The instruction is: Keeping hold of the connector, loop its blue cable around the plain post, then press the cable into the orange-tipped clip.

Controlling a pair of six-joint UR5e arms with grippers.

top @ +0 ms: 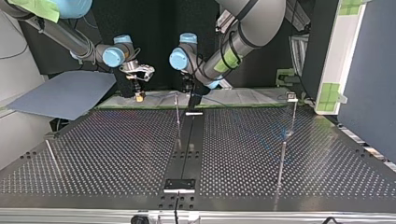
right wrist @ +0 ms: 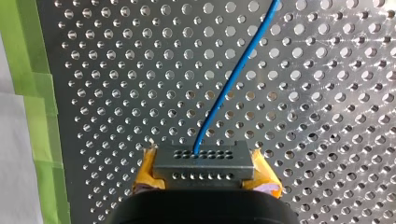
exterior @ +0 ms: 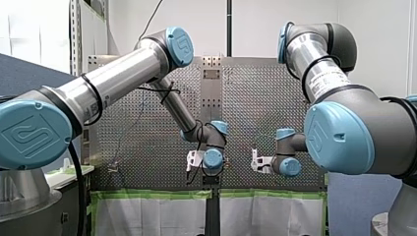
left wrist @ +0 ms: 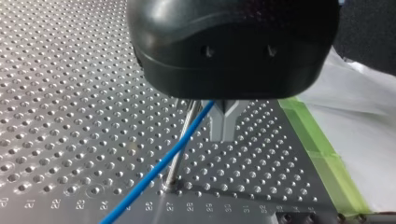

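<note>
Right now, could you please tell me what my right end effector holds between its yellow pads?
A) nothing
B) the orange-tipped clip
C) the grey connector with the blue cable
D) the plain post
C: in the right wrist view the connector sits clamped between the yellow pads of the right end effector, and the blue cable runs out of its front face over the perforated table.

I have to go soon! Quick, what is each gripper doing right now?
My left gripper: shut, with the blue cable passing beside its fingers.
My right gripper: shut on the connector.
</note>
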